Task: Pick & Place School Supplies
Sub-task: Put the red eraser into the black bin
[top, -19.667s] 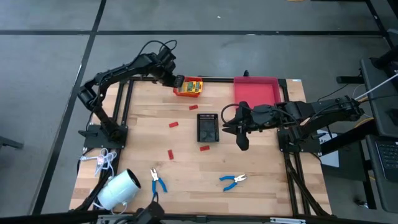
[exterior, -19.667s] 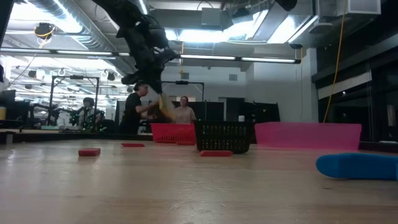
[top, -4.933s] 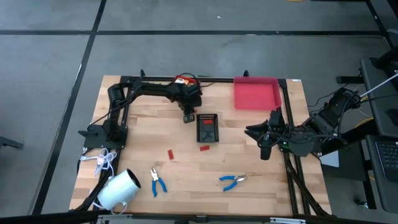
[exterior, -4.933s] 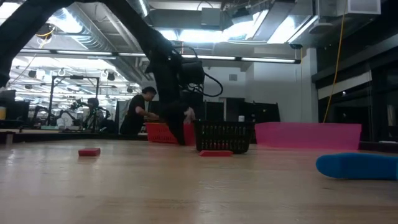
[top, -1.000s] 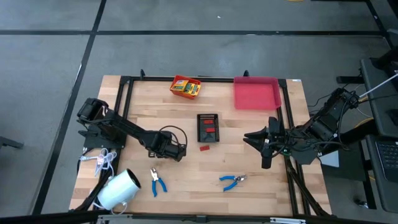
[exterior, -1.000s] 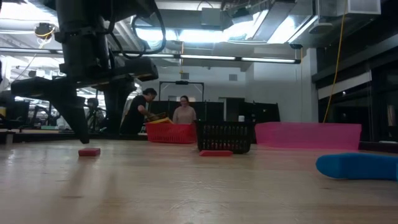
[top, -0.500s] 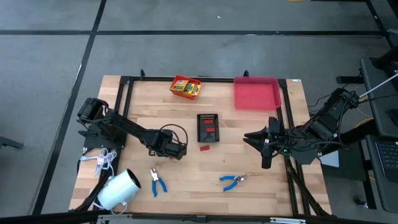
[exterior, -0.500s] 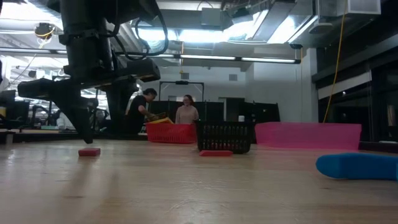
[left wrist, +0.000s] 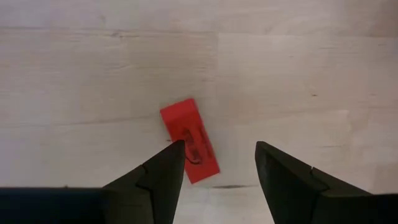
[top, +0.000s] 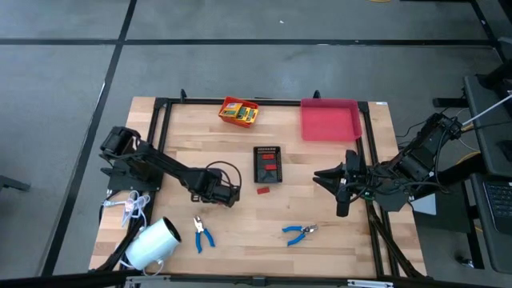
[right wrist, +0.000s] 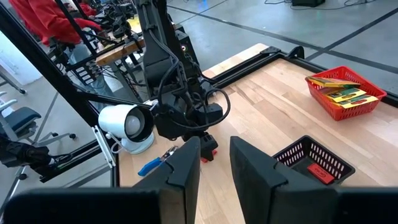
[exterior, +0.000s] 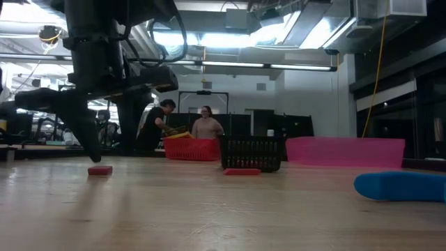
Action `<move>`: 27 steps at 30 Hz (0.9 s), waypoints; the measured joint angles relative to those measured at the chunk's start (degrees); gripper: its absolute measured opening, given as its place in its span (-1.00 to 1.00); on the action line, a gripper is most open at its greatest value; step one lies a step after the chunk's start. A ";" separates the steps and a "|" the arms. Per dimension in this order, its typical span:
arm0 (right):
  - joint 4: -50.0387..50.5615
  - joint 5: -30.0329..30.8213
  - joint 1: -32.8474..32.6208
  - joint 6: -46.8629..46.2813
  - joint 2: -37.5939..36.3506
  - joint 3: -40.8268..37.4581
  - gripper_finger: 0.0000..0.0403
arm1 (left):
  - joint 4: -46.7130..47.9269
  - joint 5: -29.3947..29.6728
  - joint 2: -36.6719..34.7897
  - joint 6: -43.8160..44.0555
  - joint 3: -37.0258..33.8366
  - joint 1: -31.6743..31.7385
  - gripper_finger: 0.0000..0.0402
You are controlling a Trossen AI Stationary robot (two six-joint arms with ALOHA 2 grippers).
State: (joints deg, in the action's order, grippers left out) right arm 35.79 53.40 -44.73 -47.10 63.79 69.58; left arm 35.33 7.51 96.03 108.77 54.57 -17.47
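My left gripper hangs open just above a flat red piece lying on the wooden table. One fingertip stands over the piece's end and the other well to its side; neither touches it. A second red piece lies by the black basket, which holds more red pieces. Yellow-and-green boxes fill the red basket at the far edge. Two blue-handled pliers lie near the front. My right gripper waits open at the table's right side.
A pink tray sits at the far right. A big white roll and a white cord bundle lie at the near left corner. A black frame borders the table. People stand in the room behind.
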 joint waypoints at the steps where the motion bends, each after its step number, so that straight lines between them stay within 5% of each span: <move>1: 0.00 0.01 0.00 0.01 0.00 0.00 -0.55 | 0.04 -0.02 0.11 -0.01 -0.10 0.00 -0.04; 27: 0.22 0.16 0.00 -0.23 -0.04 0.02 -0.55 | 4.22 -3.47 1.75 -0.34 -0.03 -1.27 -0.06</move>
State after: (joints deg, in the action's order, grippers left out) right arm 36.01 53.56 -44.73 -47.33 63.75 69.60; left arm 39.55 4.05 97.78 108.44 54.54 -18.74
